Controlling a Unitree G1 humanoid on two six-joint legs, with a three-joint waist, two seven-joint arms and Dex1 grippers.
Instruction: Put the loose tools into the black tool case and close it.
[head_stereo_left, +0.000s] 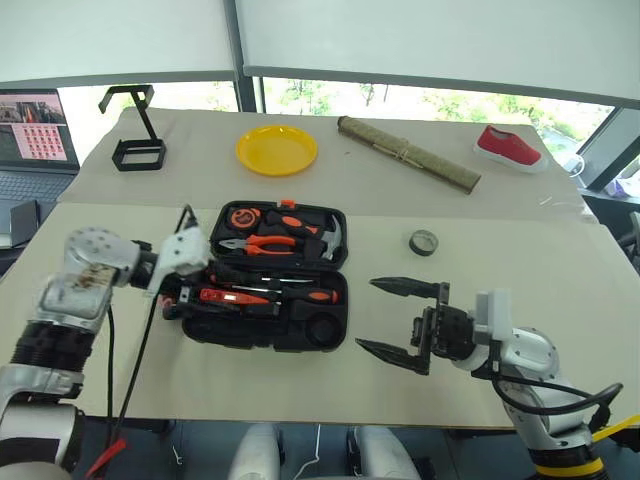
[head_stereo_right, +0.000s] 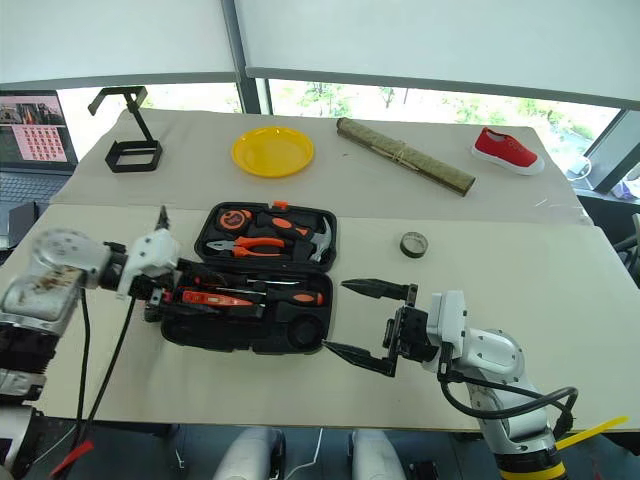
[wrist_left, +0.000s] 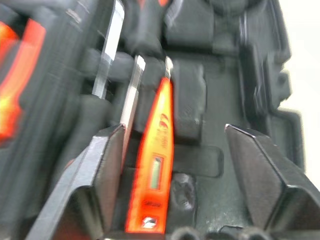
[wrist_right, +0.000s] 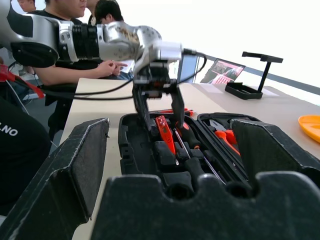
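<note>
The black tool case (head_stereo_left: 335, 300) lies open in the middle of the table. Its far half holds orange-handled pliers (head_stereo_left: 265, 243), a hammer and a tape measure. The near half holds a slim red screwdriver (wrist_left: 155, 170) and an orange-and-black screwdriver (head_stereo_left: 305, 296) in their slots. My left gripper (head_stereo_left: 172, 298) hangs over the case's left end, open, its fingers (wrist_left: 102, 165) on either side of the red screwdriver. My right gripper (head_stereo_left: 368, 315) stands open just right of the case, nothing between its fingers. A small dark tape roll (head_stereo_left: 423, 242) lies on the table to the right of the case.
On the far table stand a yellow plate (head_stereo_left: 276, 150), a rolled mat (head_stereo_left: 405, 153), a red shoe (head_stereo_left: 508, 147) and a black wire stand (head_stereo_left: 138, 140). A laptop (head_stereo_left: 35, 130) sits at far left. People (wrist_right: 75, 50) sit beyond the left arm in the right wrist view.
</note>
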